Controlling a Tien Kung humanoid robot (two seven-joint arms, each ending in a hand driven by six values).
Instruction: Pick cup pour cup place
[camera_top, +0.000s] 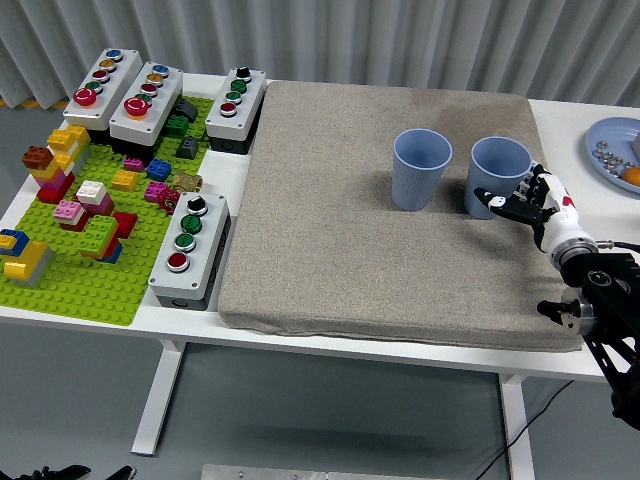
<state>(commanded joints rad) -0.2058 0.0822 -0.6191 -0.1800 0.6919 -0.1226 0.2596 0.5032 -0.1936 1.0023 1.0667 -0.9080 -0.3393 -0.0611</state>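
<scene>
Grey mat (370, 230) on white table. Right hand (530, 200) touches right blue cup (497, 176), fingers part-curled round its base; hold looks shallow. Left cup (420, 168) just beside. Risk: cup tips or knocks neighbour.

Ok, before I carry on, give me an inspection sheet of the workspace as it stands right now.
Surface: white table with a grey fabric mat over its middle.
Job's things: two blue cups upright on the mat, left cup standing free, right cup at the right hand's fingers.
Clutter: green brick baseplate with coloured bricks, four push-button boxes around it, blue plate with small bits at the far right.
Hands: right hand touching the right cup, which stands on the mat; left hand not in view.
Cables: a thin black one on the right forearm.
Surroundings: grey curtain behind the table; no person seen.
</scene>
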